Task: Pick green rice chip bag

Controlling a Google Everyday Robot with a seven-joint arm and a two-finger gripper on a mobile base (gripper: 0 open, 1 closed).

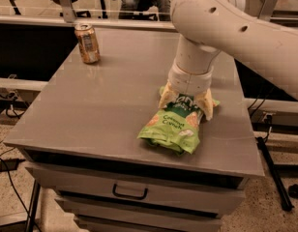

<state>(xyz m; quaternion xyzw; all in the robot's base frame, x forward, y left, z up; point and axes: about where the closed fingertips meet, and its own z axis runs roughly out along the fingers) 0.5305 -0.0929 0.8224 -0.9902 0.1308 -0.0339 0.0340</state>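
The big pale arm (226,28) reached in from the right side and bent sharply down, its wrist column standing nearly upright over the desk (100,110). At its foot the gripper (186,104) pointed straight down at the desk top, towards the right edge and about midway from back to front. Its jaws were clamped on the dark upper end of the green rice chip bag (174,127), which bunched between them. The rest of the bag lay flat, trailing towards the front edge. A drink can (87,43) stood upright near the back left corner, well apart.
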